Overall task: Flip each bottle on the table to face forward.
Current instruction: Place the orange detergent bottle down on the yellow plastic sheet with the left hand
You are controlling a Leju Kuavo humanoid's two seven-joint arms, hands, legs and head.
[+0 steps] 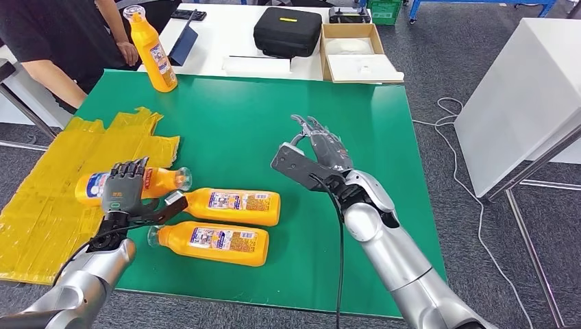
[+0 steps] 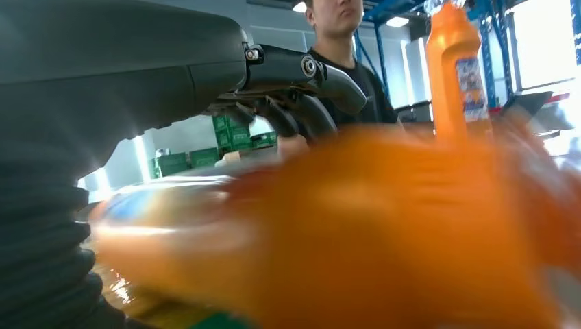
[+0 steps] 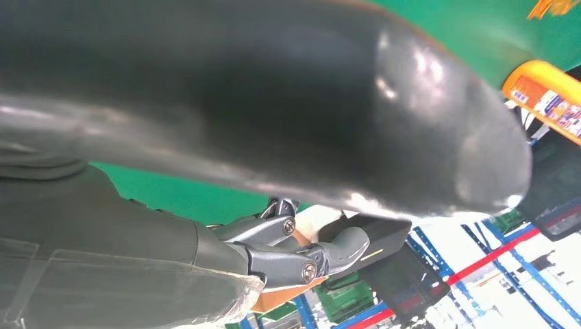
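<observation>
Three orange bottles lie on their sides at the front left of the green table (image 1: 274, 110): one at the left (image 1: 161, 181), one in the middle (image 1: 236, 207), one nearest me (image 1: 216, 243). A fourth bottle (image 1: 154, 51) stands upright at the far left corner, also in the left wrist view (image 2: 455, 68). My left hand (image 1: 123, 188) hovers over the left bottle with its fingers arched above it and its thumb spread aside; that bottle (image 2: 384, 226) is a blur below the fingers (image 2: 301, 89). My right hand (image 1: 318, 154) is open above the table's middle, holding nothing.
Yellow plastic bags (image 1: 55, 199) cover the table's left edge. A person (image 1: 62, 34) stands at the far left beside the upright bottle. Behind the green table, a black case (image 1: 288, 31) and a cardboard box (image 1: 356, 51) sit on a white one. A white cabinet (image 1: 521, 89) stands to the right.
</observation>
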